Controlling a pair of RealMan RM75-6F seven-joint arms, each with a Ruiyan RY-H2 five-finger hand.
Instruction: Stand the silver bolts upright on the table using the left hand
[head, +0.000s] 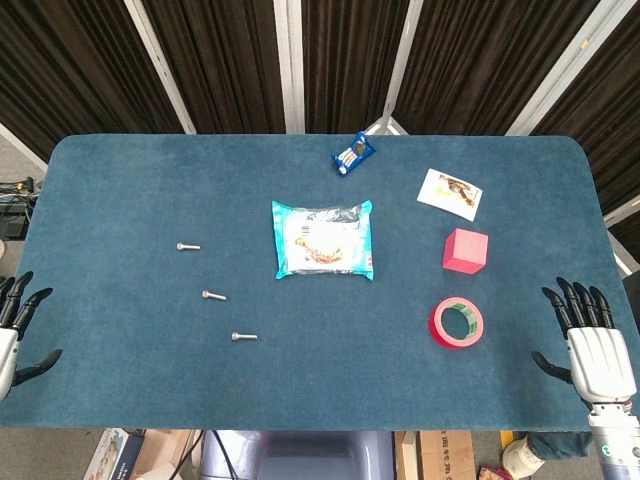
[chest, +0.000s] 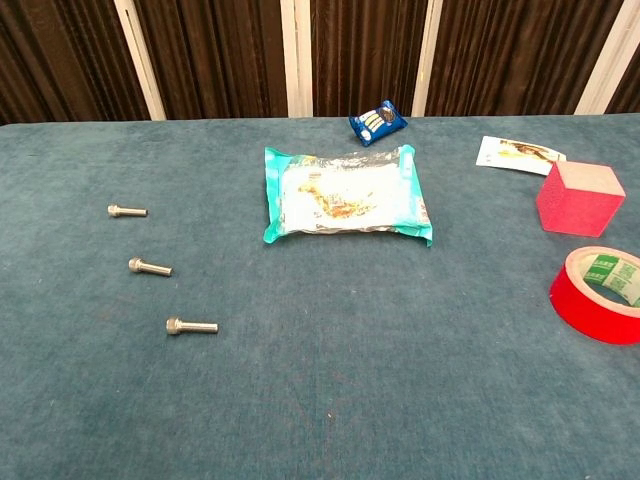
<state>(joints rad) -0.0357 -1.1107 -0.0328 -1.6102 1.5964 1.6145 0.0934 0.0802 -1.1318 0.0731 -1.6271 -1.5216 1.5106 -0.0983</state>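
Three silver bolts lie flat, left of wipes pack. Left hand and right hand empty, fingers spread, at table side edges

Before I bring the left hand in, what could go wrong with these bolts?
1. All three silver bolts lie flat on the cloth table; small and round, they may roll or slip when pinched.
2. The left hand is over the table edge, and once over the bolts it may hide them.
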